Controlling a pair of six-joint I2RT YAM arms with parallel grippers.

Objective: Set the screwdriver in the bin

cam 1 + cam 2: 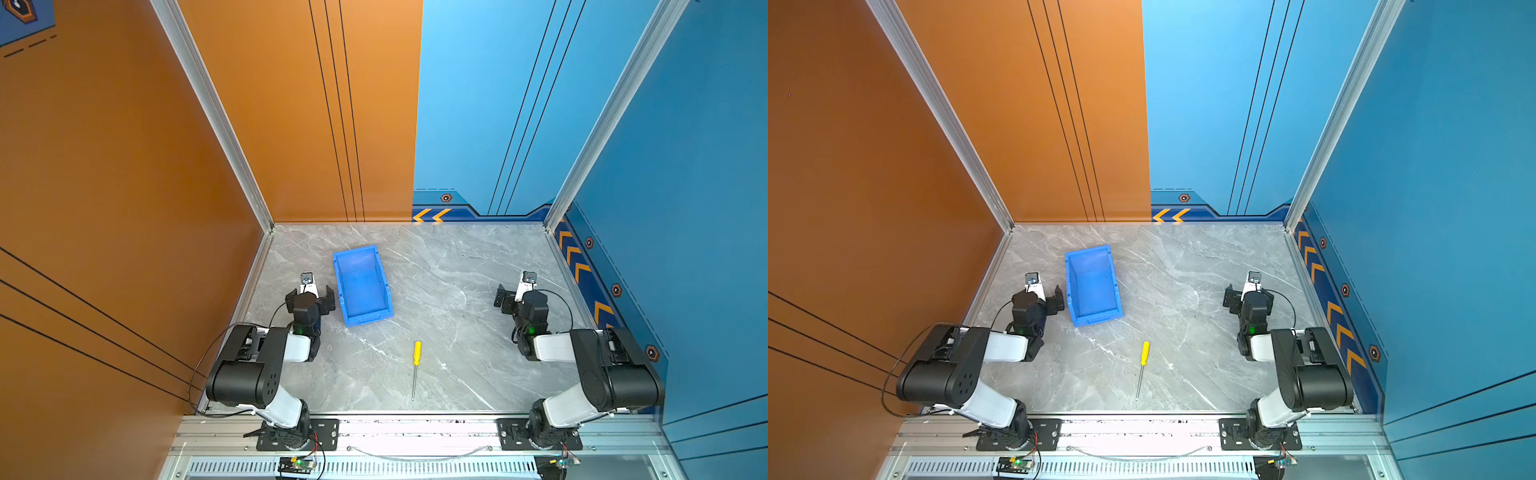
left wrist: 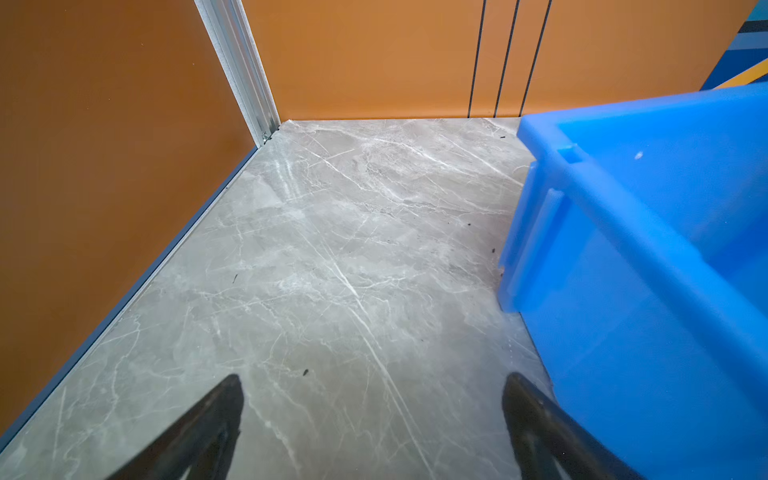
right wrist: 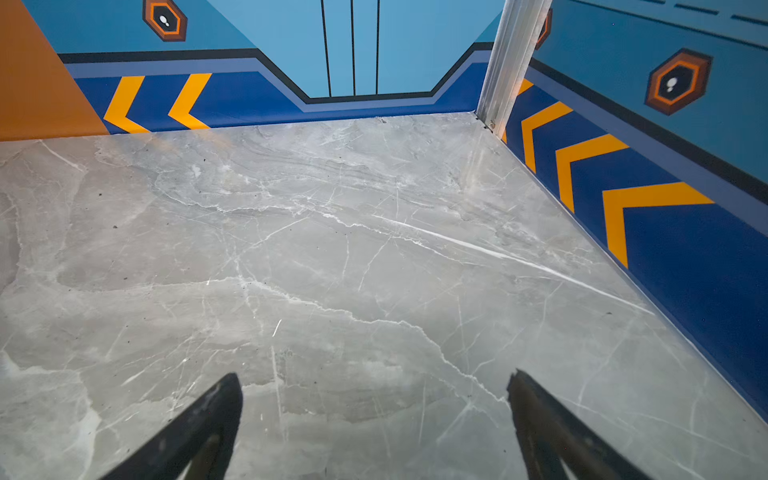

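The screwdriver (image 1: 415,370) (image 1: 1141,372) lies flat on the grey marble table toward the front centre. Its yellow handle points to the back and its thin metal shaft to the front edge. The blue bin (image 1: 361,286) (image 1: 1094,286) stands empty behind it and to its left, its lower lipped end facing front. My left gripper (image 1: 311,296) (image 2: 374,380) hovers open just left of the bin (image 2: 644,249), holding nothing. Far to the right, my right gripper (image 1: 521,297) (image 3: 375,378) stands open over bare marble. Neither wrist view shows the screwdriver.
An orange wall (image 1: 124,187) closes the left side and a blue wall (image 1: 685,208) the right, with aluminium corner posts (image 1: 216,112) between them and the back panels. An aluminium rail (image 1: 415,428) carrying both arm bases runs along the front edge.
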